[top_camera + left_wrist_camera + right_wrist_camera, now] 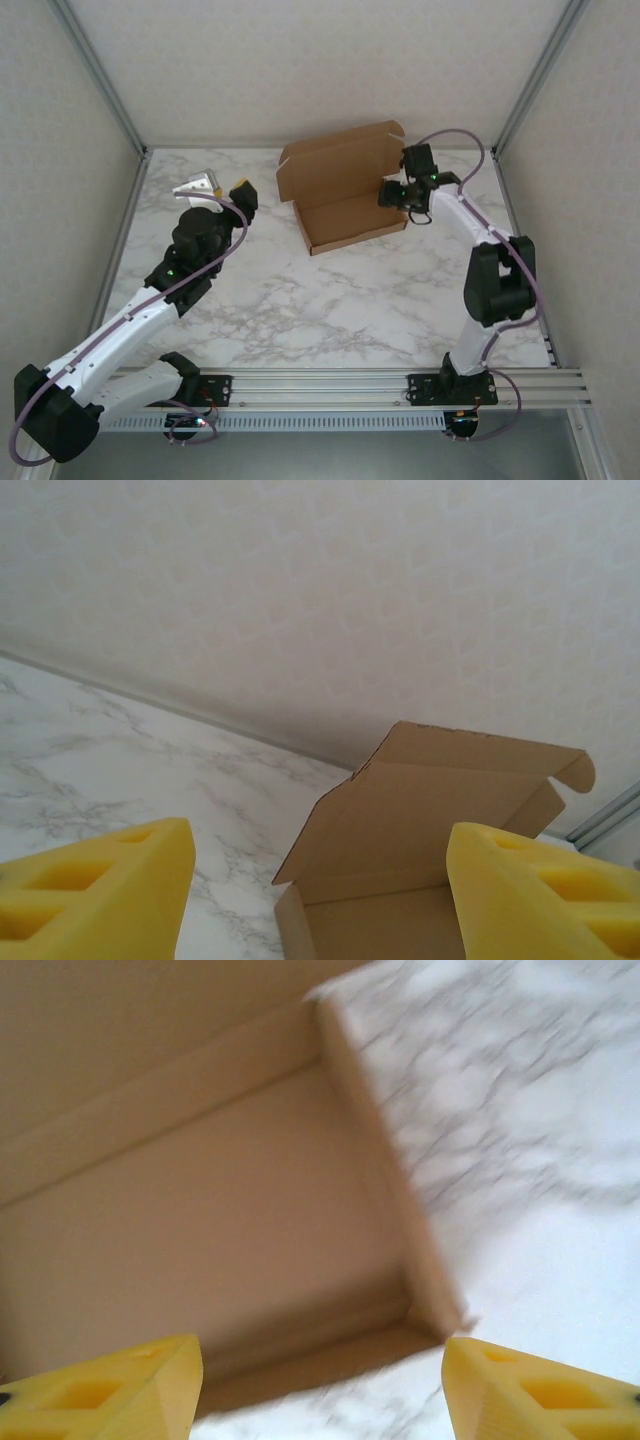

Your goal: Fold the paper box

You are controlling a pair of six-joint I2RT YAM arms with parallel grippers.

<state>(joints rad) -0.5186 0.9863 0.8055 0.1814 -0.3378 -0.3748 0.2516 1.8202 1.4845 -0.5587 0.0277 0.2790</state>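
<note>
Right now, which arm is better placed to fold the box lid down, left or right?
Probably right. The right gripper hovers open at the right end of the paper box, its wrist view looking into it. The left gripper, also open, stands apart from the box, off to its left.

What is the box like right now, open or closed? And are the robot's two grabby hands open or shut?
paper box: open, lid standing up, side walls folded up.
left gripper: open, holding nothing, away from the box.
right gripper: open, holding nothing, over the box's tray.
</note>
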